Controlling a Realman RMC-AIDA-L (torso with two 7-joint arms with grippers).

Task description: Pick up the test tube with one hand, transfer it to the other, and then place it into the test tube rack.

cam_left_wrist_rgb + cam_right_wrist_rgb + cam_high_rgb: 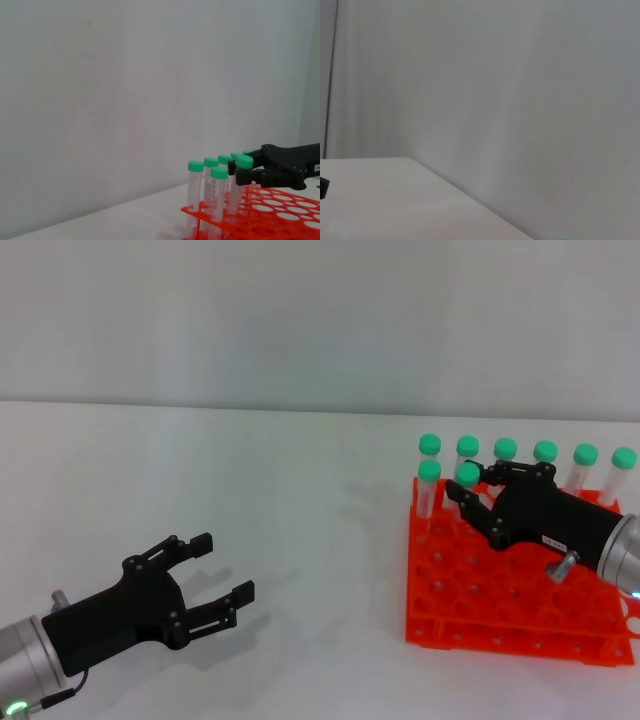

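The test tube [467,476], clear with a green cap, leans in a hole near the far left corner of the orange test tube rack [500,618]. My right gripper [472,486], black with a white label and a silver pin, reaches over the rack and is shut on the tube just below its cap. The left wrist view shows the same grip [241,169], with the tube [235,192] tilted and its lower end down in the rack [280,212]. My left gripper [223,566] is open and empty above the table at the near left, far from the rack.
Several other green-capped tubes [545,454] stand in the rack's far row and one at its left corner [429,480]; they also show in the left wrist view [196,192]. The right wrist view shows only wall and bare table.
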